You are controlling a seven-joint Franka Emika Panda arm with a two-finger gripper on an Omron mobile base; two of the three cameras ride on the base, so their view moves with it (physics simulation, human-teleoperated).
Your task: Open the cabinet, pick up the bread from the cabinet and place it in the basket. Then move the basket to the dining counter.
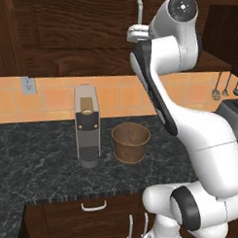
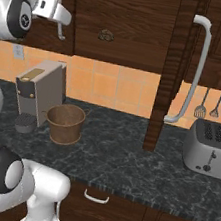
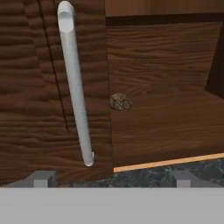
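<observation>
Basket (image 1: 131, 142): you have it upright on the dark granite counter (image 1: 37, 157), just beside the grey coffee machine (image 1: 87, 125).
Gripper (image 3: 113, 178): your fingers stand spread wide, grasping nothing, raised before the cabinet (image 2: 127, 19).
Handle (image 3: 75, 83): the silver bar runs ahead of your fingertips, apart from both.
Doors: one swung out edge-on.
Bread (image 3: 120, 102): lies on the cabinet shelf, behind the handle.

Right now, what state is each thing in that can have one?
Cabinet: one door swung open.
Bread: lying on the cabinet shelf, untouched.
Basket: upright on the dark counter, empty.
Claw: open, holding nothing, facing the shelf.
Toaster: slots empty.
</observation>
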